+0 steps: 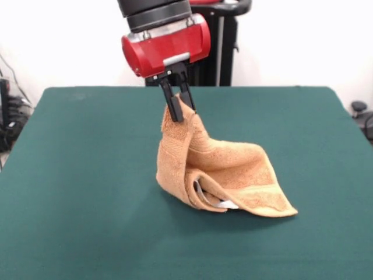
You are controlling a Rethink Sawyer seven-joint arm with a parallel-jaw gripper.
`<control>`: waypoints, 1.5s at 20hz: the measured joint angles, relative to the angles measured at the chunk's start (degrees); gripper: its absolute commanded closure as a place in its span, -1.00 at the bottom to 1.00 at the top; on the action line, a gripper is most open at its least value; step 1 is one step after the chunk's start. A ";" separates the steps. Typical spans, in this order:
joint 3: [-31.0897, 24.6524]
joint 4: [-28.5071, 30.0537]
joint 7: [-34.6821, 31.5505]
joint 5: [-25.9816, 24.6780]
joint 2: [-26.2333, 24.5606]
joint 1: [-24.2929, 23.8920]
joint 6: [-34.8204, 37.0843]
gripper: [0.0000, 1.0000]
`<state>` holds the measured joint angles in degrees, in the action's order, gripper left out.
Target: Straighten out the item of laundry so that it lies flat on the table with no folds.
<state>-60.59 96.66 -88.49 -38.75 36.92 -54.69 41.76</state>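
The orange-tan towel (221, 175) hangs from my gripper (182, 112) in the middle of the dark green table (87, 175). The gripper is shut on one upper corner and lifts it into a peak. The towel's lower part rests on the table in loose folds, with one corner spread out to the right. A small white tag (226, 204) peeks out under the folded lower edge. The red wrist sits just above the fingers.
The robot's black pedestal (218, 52) stands at the table's far side behind the arm. Dark objects show past the table's left and right edges. Green tabletop surrounds the towel on all sides.
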 measured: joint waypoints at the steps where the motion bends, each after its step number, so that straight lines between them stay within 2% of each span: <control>1: -0.02 0.00 0.00 0.01 0.05 -0.01 0.00 1.00; 6: -0.77 0.20 0.00 0.05 -0.26 -0.65 0.00 1.00; 15: -4.39 4.21 0.00 2.29 -0.71 -7.83 -0.69 1.00; 23: -4.70 7.94 0.00 2.43 -2.13 -13.65 -9.71 1.00; 30: -4.69 10.36 0.00 2.18 -2.23 -15.64 -15.58 1.00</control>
<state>-65.28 107.02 -88.49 -36.56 34.70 -70.33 26.18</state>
